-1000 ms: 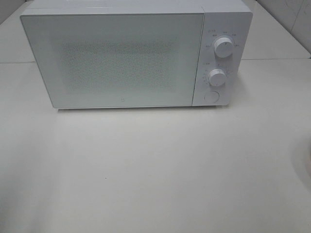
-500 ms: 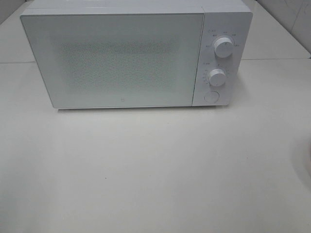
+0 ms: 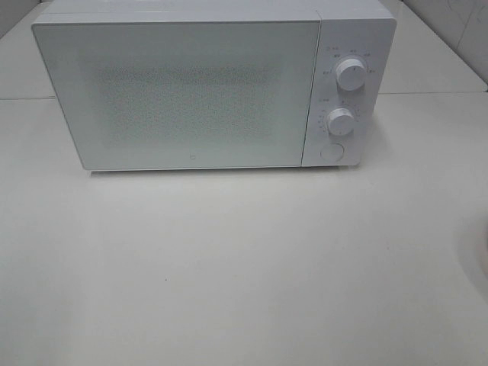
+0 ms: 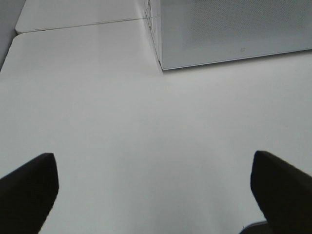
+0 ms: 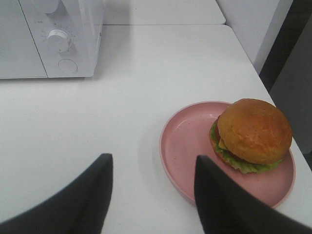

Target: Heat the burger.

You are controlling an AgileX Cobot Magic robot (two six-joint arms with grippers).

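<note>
The burger (image 5: 253,134), with a glossy brown bun, cheese and green lettuce, sits on a round pink plate (image 5: 185,146) on the white table, to the right of the microwave. It shows only in the right wrist view. The white microwave (image 3: 183,91) stands at the back of the table with its door shut. My right gripper (image 5: 152,161) is open and empty, hovering above the table just left of the plate. My left gripper (image 4: 151,161) is open and empty above bare table in front of the microwave's left corner (image 4: 161,58). Neither gripper shows in the exterior high view.
The microwave's panel has two knobs (image 3: 351,74) (image 3: 341,120) and a round button (image 3: 332,151) on its right side. The table (image 3: 229,259) ends close to the right of the plate, with a dark gap (image 5: 287,63) beyond it.
</note>
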